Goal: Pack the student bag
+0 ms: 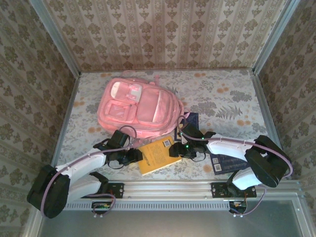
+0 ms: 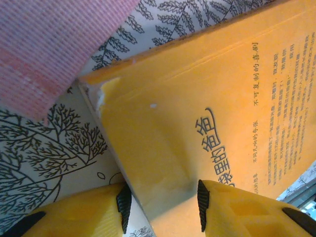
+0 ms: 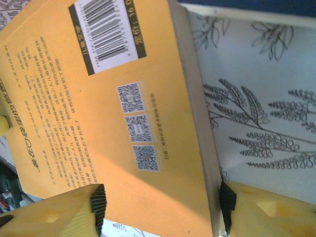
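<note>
Two claws flank a yellow book (image 1: 157, 157) on the surface (image 1: 222, 98), seen from above: left claw (image 1: 134, 157), right claw (image 1: 174, 149). The student bag (image 1: 138, 106) lies just beyond both. Left wrist: pads (image 2: 123, 207) apart astride the book's corner, bag fabric ahead-left. Right wrist: pads apart astride its right edge. Whether either clamps it, I cannot tell.

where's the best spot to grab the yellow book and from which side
Probably its thin right edge, coming in low from the right: the book lies flat on the table, so the cover is too wide and only its thickness can be pinched.
</note>
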